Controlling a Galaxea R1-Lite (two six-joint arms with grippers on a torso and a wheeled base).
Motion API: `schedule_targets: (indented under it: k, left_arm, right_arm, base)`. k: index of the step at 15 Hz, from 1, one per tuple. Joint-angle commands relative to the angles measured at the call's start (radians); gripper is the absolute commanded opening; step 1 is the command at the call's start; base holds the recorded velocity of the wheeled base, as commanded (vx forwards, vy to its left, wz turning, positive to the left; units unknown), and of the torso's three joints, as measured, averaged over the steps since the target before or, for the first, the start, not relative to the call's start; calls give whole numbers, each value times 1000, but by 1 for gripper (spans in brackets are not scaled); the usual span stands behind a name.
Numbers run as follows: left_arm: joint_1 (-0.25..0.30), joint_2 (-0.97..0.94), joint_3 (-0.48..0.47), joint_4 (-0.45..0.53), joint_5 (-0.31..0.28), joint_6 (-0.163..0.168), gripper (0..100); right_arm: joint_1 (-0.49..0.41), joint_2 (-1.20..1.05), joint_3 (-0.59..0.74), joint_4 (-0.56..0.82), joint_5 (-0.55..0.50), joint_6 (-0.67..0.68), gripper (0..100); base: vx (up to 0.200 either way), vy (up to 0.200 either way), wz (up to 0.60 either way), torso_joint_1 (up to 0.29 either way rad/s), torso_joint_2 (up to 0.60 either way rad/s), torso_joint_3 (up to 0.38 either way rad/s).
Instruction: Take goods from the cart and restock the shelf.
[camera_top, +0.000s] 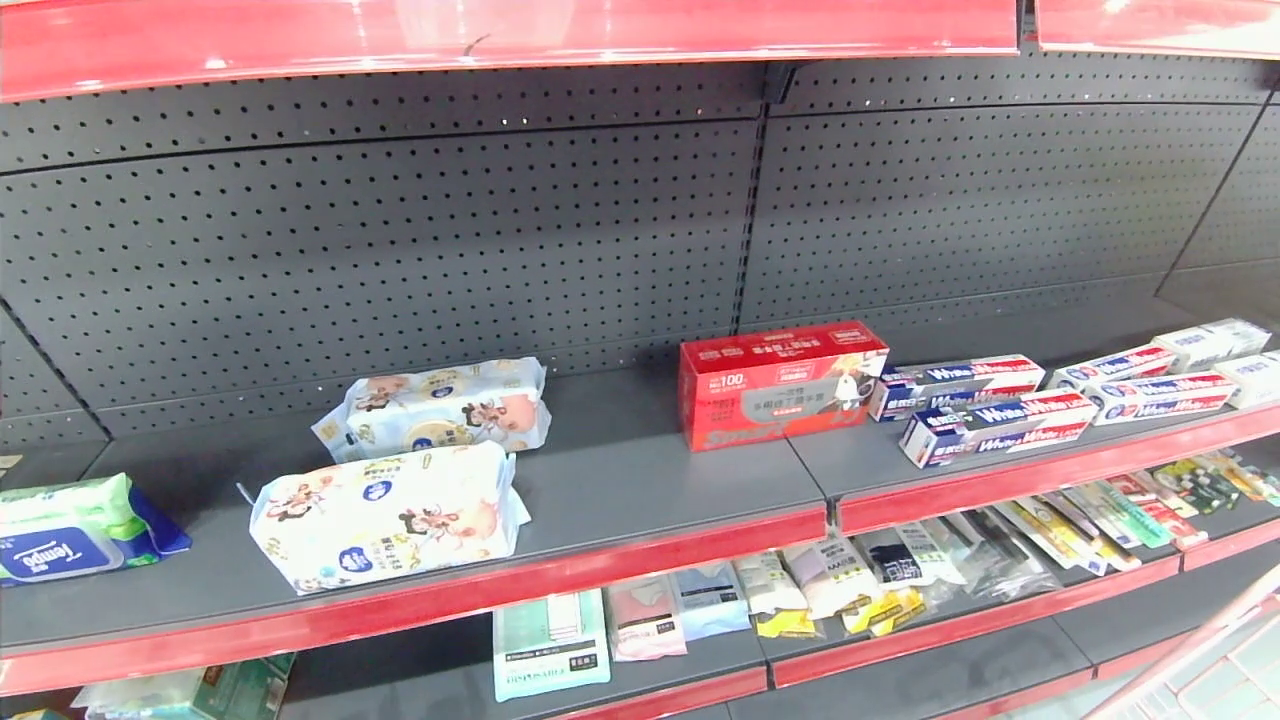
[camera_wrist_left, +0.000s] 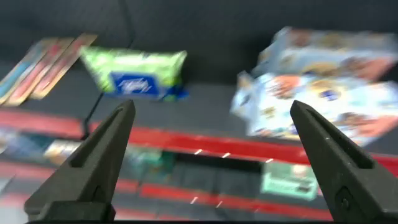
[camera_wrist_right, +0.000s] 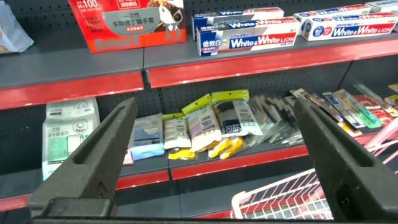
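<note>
Left gripper (camera_wrist_left: 212, 109) is spread wide and empty, facing the grey metal shelf with a red front edge (camera_top: 640, 480). On it lie a green-and-blue wipes pack (camera_wrist_left: 134, 74) and two white cartoon-printed soft packs (camera_top: 390, 515). Right gripper (camera_wrist_right: 216, 106) is likewise apart, holding nothing, near the white wire cart (camera_wrist_right: 280, 196). Red cardboard box (camera_wrist_right: 127, 25) sits beside blue-white toothpaste cartons (camera_wrist_right: 249, 40).

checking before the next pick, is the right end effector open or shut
Open: the right end effector has its fingers wide apart, nothing held.

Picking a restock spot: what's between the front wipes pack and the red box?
Bare grey shelf between front wipes pack and red box, in the head view.
</note>
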Motion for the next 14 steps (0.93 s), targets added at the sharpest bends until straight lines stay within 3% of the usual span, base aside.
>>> schedule_targets:
  k: [1,4,7,8,14]
  left_arm:
    - [61,310,-34,20,43,15,100]
    - [68,452,-64,-22,21,10,100]
    - [199,596,-104,-31,-69,13,100]
    - [212,632,-113,-29,-71,13,100]
    - [213,756,-104,-127,-74,12,100]
  right_arm:
    - [0,1,0,0,0,0,100]
    - [0,1,0,0,0,0,100]
    - [0,1,0,0,0,0,100]
    - [0,1,0,0,0,0,100]
    - [0,1,0,0,0,0,100]
  base:
    - [0,0,0,0,0,0]
    - [0,0,0,0,0,0]
    - [0,0,0,0,0,0]
    - [0,0,0,0,0,0]
    - [0,0,0,0,0,0]
